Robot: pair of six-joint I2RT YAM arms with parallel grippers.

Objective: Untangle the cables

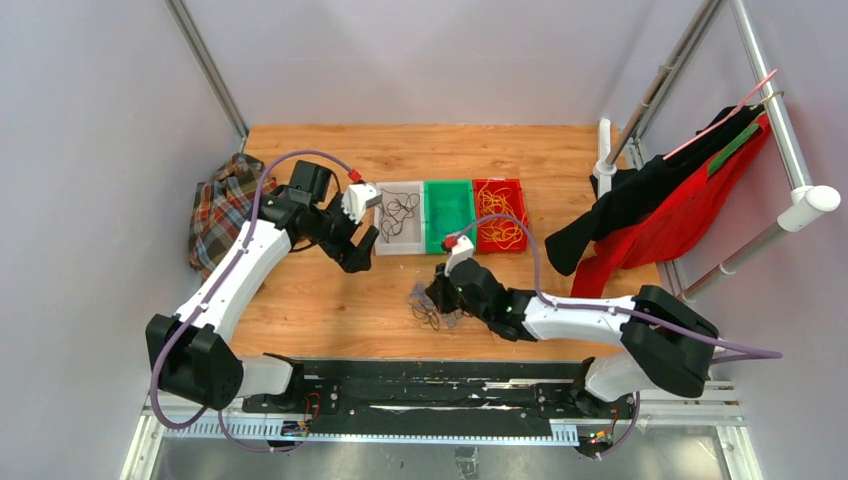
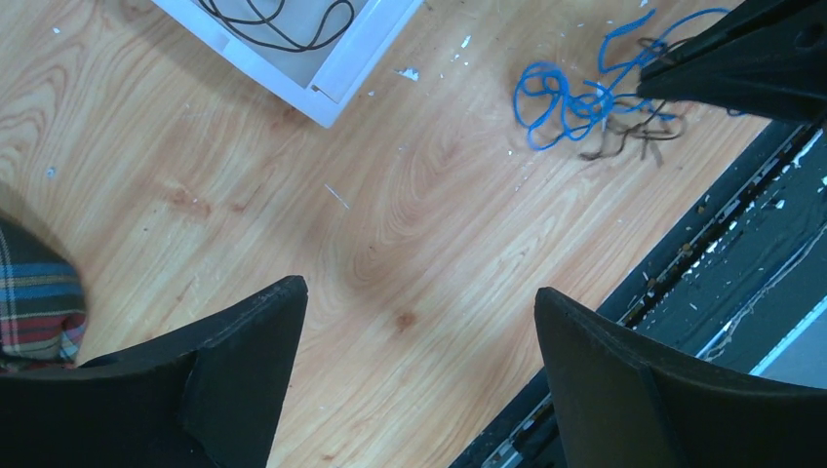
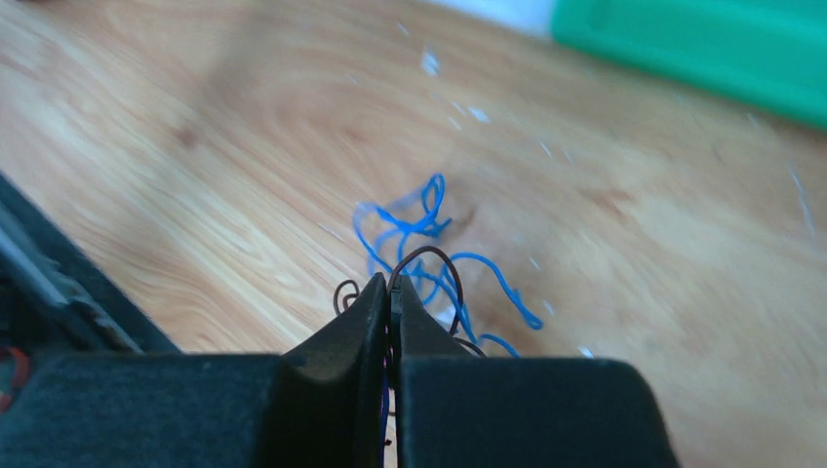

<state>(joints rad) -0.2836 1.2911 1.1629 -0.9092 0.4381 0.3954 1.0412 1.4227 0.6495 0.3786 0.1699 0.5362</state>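
Reaching in low with the right arm [image 1: 575, 318], forearm nearly flat over the counter [image 1: 330, 300], wrist ending on the near side of the green bin [image 1: 448, 212]. Pinching tight with its jaws on a dark cable [image 3: 427, 251], looped up out of the tips. And there, on the wood just near-side of the green bin: tangled cables [image 1: 428, 308], blue cable [image 3: 421, 228] spread loose past the tips. Arching up and over with the left arm [image 1: 240, 265], wrist bent down left of the green bin, jaws spread wide above bare wood.
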